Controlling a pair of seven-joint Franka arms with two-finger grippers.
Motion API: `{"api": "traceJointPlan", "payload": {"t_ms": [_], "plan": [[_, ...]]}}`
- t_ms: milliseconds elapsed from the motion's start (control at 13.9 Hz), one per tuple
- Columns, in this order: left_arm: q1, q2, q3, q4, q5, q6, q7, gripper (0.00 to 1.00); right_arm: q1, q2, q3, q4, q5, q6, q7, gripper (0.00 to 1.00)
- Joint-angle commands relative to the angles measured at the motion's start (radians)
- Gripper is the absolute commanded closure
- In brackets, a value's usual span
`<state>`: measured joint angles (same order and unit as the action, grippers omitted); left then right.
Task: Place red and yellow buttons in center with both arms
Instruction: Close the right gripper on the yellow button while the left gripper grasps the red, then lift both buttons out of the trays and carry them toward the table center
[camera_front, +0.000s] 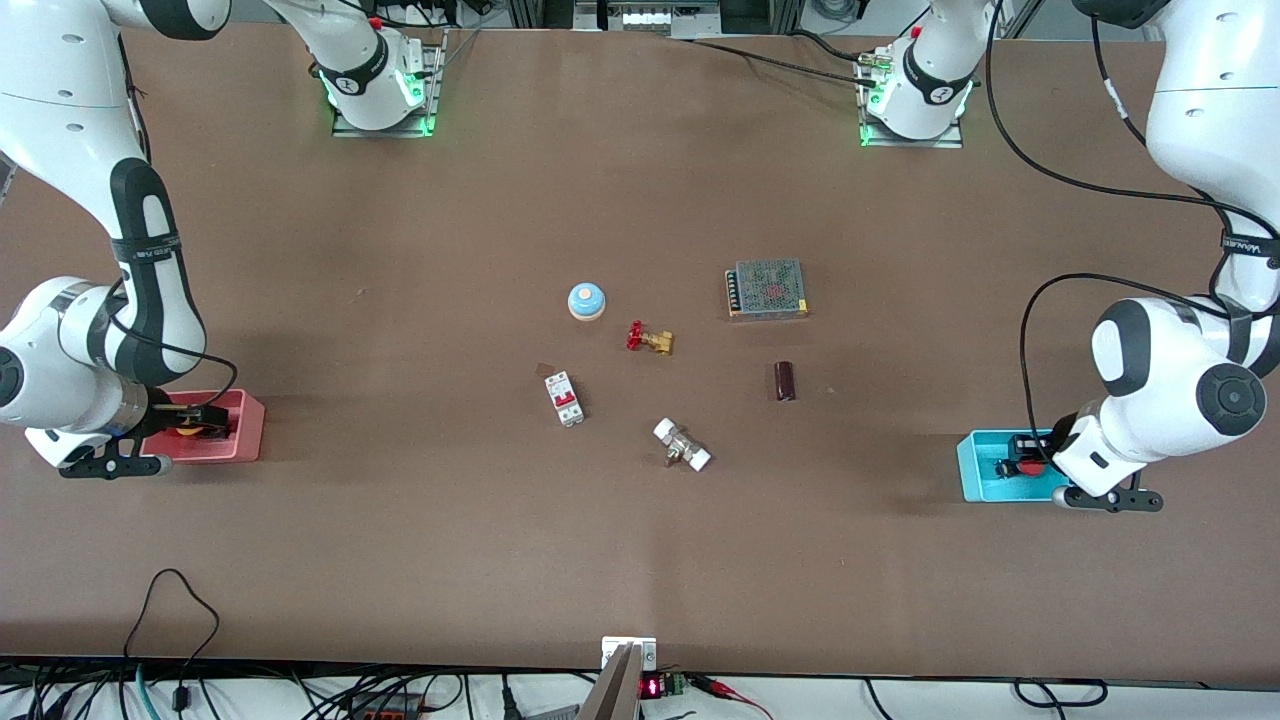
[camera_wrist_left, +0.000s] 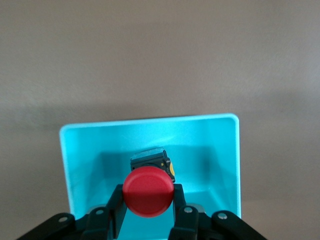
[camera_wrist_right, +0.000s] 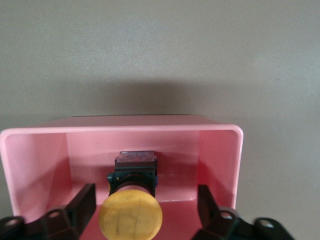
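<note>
The red button (camera_wrist_left: 148, 191) sits in the cyan bin (camera_wrist_left: 150, 122) at the left arm's end of the table. My left gripper (camera_wrist_left: 148, 197) is down in that bin, with its fingers shut on the sides of the red cap; it also shows in the front view (camera_front: 1025, 464). The yellow button (camera_wrist_right: 131, 215) lies in the pink bin (camera_wrist_right: 120, 129) at the right arm's end. My right gripper (camera_wrist_right: 145, 192) is open in that bin, one finger on each side of the button and clear of it; it also shows in the front view (camera_front: 203, 421).
Around the table's middle are a blue dome on a beige base (camera_front: 587, 301), a red-handled brass valve (camera_front: 649, 338), a white circuit breaker (camera_front: 565, 398), a white-capped fitting (camera_front: 682, 445), a dark cylinder (camera_front: 785, 381) and a metal mesh box (camera_front: 767, 289).
</note>
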<state>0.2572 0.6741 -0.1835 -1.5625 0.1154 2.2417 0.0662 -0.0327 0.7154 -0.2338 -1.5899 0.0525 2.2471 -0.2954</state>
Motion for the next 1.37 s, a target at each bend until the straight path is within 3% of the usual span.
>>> {"api": "traceJointPlan", "payload": {"t_ms": [0,504,720,1008,1296], "plan": [[-0.003,-0.066,-0.010,0.002,0.010,-0.028,-0.012,0.70,-0.010,0.009,0.013,0.018,0.017,0.000,-0.024,0.33],[-0.077,-0.142,-0.027,0.050,0.007,-0.167,-0.136,0.71,-0.006,0.001,0.013,0.018,0.012,-0.010,-0.047,0.71],[-0.156,-0.140,-0.031,0.045,0.007,-0.178,-0.279,0.71,-0.004,-0.049,0.013,0.018,0.015,-0.088,-0.056,0.71],[-0.262,-0.113,-0.031,0.032,0.013,-0.148,-0.455,0.71,0.001,-0.195,0.014,0.021,0.012,-0.243,-0.074,0.71],[-0.332,-0.073,-0.031,-0.016,0.015,-0.057,-0.552,0.70,0.085,-0.254,0.031,0.021,0.017,-0.267,-0.059,0.71]]}}
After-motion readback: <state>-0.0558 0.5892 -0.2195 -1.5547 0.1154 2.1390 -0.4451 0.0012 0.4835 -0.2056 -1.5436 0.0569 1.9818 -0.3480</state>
